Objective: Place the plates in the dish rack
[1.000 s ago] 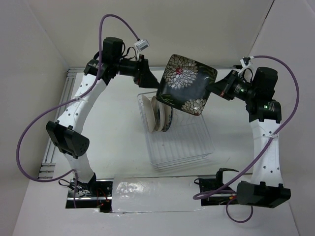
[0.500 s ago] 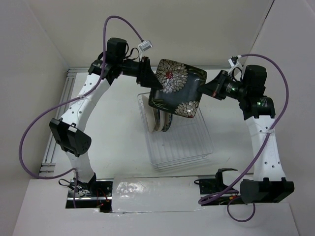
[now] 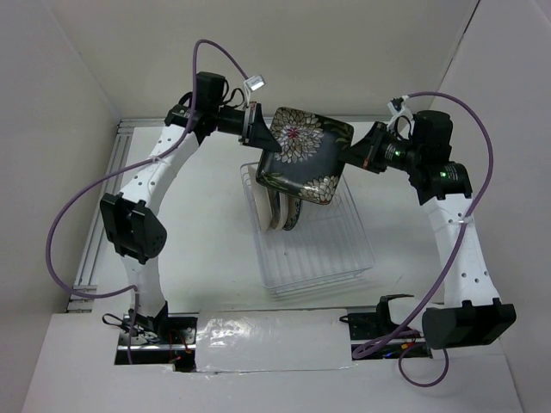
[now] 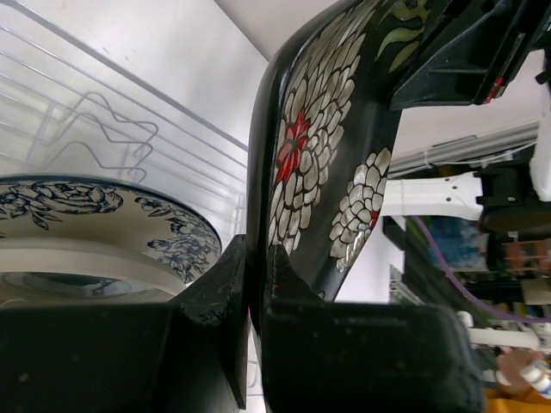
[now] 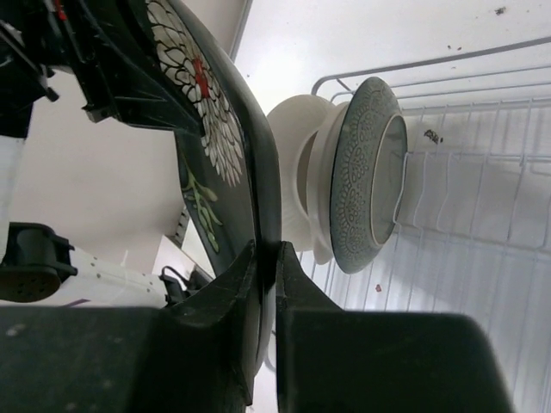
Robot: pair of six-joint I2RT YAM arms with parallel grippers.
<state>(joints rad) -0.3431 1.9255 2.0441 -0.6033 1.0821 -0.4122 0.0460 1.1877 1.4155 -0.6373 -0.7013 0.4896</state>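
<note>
Newly closed, left claw (image 3: 262,143) pinches floral plate (image 3: 303,155) (right claw (image 3: 354,157) pinches opposite edge).

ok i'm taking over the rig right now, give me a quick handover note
Left tool: shut on the floral plate, at its left edge.
Right tool: shut on its right edge.
The plate is held tilted in the air above the dish rack, at its far end.
Done: other plates stand upright in the rack.
Left: probably release one tool, then slot this plate beside them.
</note>
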